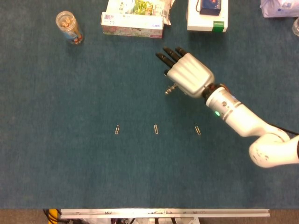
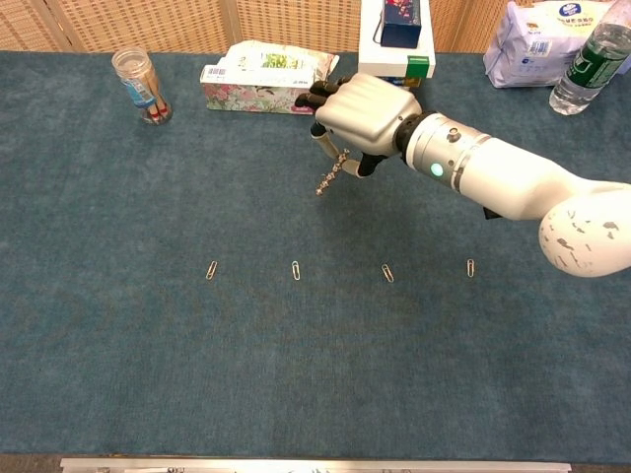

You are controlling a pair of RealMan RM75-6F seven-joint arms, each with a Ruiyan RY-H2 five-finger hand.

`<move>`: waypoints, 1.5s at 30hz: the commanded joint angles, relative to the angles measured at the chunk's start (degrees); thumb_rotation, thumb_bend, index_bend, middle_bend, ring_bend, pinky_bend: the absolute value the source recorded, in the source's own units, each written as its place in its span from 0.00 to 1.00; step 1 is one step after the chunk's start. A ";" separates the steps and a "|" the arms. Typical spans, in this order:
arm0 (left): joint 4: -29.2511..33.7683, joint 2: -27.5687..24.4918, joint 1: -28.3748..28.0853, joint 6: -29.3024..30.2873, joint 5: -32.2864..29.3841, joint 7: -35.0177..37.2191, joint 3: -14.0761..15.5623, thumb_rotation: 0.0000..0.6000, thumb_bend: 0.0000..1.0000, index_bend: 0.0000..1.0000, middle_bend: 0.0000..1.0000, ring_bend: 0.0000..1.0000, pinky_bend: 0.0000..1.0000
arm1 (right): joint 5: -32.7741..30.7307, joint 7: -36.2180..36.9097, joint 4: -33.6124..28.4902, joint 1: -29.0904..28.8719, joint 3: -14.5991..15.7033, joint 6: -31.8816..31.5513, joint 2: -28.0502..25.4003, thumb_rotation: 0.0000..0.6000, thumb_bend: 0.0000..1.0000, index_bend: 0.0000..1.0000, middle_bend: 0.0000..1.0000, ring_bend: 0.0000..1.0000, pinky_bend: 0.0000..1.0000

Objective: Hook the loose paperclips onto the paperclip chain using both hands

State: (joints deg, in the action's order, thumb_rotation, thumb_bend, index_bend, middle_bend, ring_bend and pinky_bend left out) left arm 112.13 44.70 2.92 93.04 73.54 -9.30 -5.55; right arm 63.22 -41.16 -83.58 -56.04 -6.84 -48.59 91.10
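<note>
- The right hand (image 2: 360,113) hangs above the blue felt table (image 2: 148,345), palm down, pinching the top of the paperclip chain (image 2: 331,175) under its curled fingers, the dark fingertips (image 1: 167,55) pointing toward the tissue pack (image 2: 264,77).
- The chain dangles below the hand, tilted, its lower end free; from above, only its tip (image 1: 170,88) shows beside the hand.
- Loose paperclips lie in a row well apart from one another: first (image 2: 212,269), second (image 2: 296,269), third (image 2: 387,273), fourth (image 2: 470,267).
- The left hand does not appear in either view.
- A clear jar (image 2: 141,86) stands at the far left, a plastic bottle (image 2: 590,59) at far right.
</note>
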 commanded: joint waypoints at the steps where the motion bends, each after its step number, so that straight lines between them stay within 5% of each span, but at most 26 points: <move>1: -0.16 0.09 0.00 -0.03 -0.10 -0.06 0.02 1.00 0.36 0.60 0.14 0.00 0.00 | -0.77 -2.36 -4.32 1.24 1.09 -2.37 -2.44 1.00 0.33 0.57 0.09 0.00 0.18; 19: -0.56 0.76 -0.46 -0.42 -1.84 -1.32 -0.43 1.00 0.36 0.60 0.14 0.00 0.00 | 1.17 -6.44 -22.27 8.62 8.23 -11.13 -13.54 1.00 0.33 0.57 0.10 0.00 0.18; 45: -0.09 0.21 -0.05 0.46 -2.23 -0.22 -0.90 1.00 0.36 0.60 0.14 0.00 0.00 | 3.72 -1.38 -22.08 14.76 12.08 -10.18 -13.84 1.00 0.33 0.57 0.10 0.00 0.18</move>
State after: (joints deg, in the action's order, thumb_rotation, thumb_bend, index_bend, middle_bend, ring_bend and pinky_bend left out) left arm 112.03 44.92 2.87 93.51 71.33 -9.54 -6.43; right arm 66.92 -42.69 -105.83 -41.38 5.24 -58.92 77.12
